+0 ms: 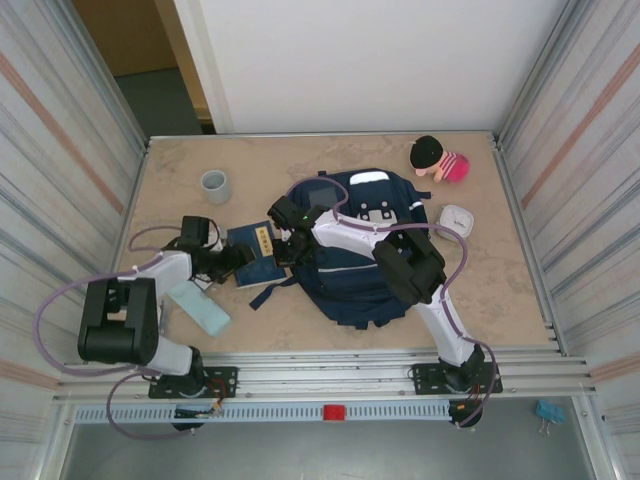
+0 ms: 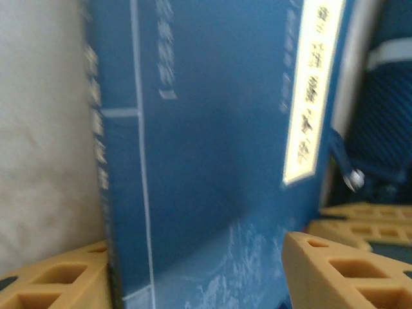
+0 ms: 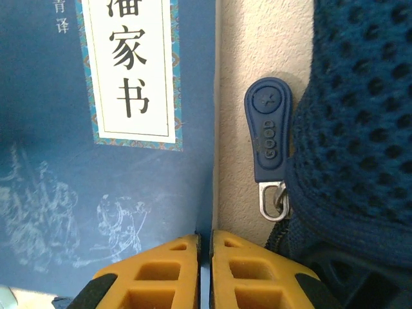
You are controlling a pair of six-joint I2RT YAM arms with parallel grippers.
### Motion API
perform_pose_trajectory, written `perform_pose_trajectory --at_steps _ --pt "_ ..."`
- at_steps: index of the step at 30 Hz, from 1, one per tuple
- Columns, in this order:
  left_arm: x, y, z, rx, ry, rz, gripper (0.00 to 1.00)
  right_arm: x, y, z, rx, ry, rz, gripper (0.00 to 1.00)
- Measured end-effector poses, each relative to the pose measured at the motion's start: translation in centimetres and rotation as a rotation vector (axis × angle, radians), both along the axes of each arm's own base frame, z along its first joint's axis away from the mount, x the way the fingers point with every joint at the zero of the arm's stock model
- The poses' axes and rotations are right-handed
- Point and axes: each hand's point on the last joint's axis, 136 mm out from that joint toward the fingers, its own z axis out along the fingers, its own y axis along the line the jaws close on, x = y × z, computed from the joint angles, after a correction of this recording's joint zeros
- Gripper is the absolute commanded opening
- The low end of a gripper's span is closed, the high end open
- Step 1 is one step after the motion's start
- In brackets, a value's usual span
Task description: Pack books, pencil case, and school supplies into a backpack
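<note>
Tabletop was mottled beige, stone-look, with a thin metal edging. Ribbed grey metal walls stood on the left and right, each with a faint reddish stripe. White panel stood behind. Brown wall and dull grey floor showed far left. Slotted aluminium rails ran along the near edge. Light was even and soft.

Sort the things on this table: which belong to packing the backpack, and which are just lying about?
Belong: large navy blue striped fabric backpack; thin dark navy book with yellow-gold label; flat pale teal pencil case.
Lying about: small grey cup; pink plush doll with black hat; small white rounded box.
</note>
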Motion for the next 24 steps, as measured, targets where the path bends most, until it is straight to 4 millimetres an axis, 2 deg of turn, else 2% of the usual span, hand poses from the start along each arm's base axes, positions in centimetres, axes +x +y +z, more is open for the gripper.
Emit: perform_pose_trajectory --at_steps 3,5,7,11,15,17,21,24 --pt "-0.3 -0.8 2.3 -0.049 -0.066 -0.016 0.63 0.0 0.1 0.1 0.008 0.003 0.002 0.12" --pt "0.0 -1.1 3.7 -0.073 -0.115 -0.022 0.58 0.0 0.3 0.2 0.018 0.005 0.005 0.12" --pt "0.2 -1.3 4.1 -0.089 -0.13 -0.025 0.52 0.0 0.4 0.2 0.023 0.006 0.007 0.12" --pt "0.4 -1.6 3.1 -0.1 -0.101 -0.026 0.37 0.0 0.5 0.2 0.031 0.009 0.008 0.13" --pt "0.1 -1.9 1.6 -0.07 -0.059 -0.033 0.09 0.0 0.5 0.1 0.051 0.018 0.006 0.15" --pt "0.0 -1.9 1.3 -0.04 -0.049 -0.034 0.01 0.0 0.4 0.1 0.057 0.019 0.004 0.18" --pt "0.1 -1.9 1.7 0.024 -0.055 -0.046 0.0 -0.2 0.0 0.6 0.083 0.015 0.001 0.25" --pt "-0.2 -1.9 3.6 0.077 -0.105 -0.063 0.0 -0.2 -0.6 2.2 0.113 0.002 -0.013 0.29"
